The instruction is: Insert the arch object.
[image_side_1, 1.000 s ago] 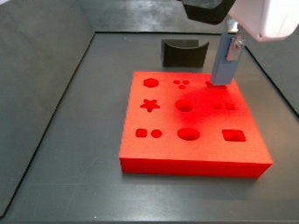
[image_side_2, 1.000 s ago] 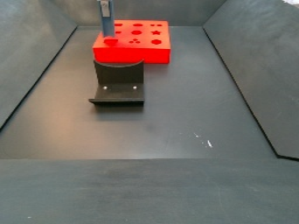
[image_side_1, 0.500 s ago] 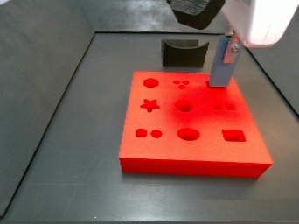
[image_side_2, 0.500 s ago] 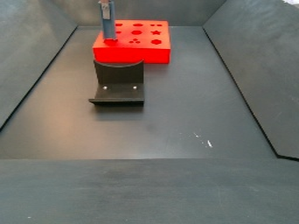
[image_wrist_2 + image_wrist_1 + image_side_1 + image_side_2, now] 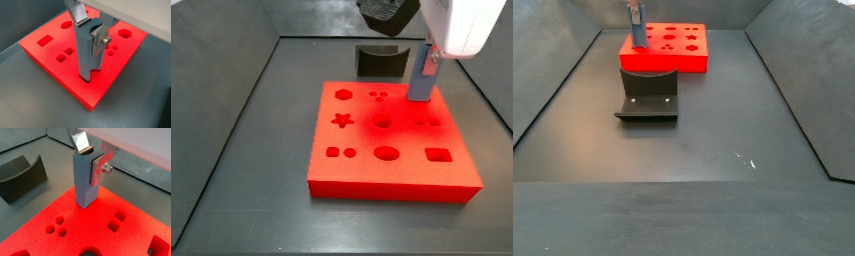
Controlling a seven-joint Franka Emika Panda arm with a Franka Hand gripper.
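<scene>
The gripper (image 5: 89,159) is above the red block (image 5: 392,140), near the block's edge that faces the fixture (image 5: 380,60). Its fingers (image 5: 103,165) are closed on the arch object (image 5: 86,180), a tall grey-blue piece held upright between the silver plates. In both wrist views the piece's lower end meets the block's top face close to that edge; whether it sits in a cutout or only rests on the surface of the block cannot be told. In a wrist view (image 5: 88,50) the piece stands near a corner of the block, with the finger plates clamped on its upper part.

The block's top carries shaped holes: in a side view a hexagon (image 5: 342,95), a star (image 5: 342,121), a round hole (image 5: 386,154), a square hole (image 5: 440,155) and several small round ones. In a wrist view 3 small round holes (image 5: 56,226) lie just beside the piece's foot, and 2 small square holes (image 5: 117,221) lie on its other side.

The block lies on the dark surface (image 5: 251,140). The fixture stands on the same surface just beyond the block, apart from it. In a side view (image 5: 648,95) the fixture is in front of the block, and the gripper with its piece (image 5: 636,30) is over the block's near corner.
</scene>
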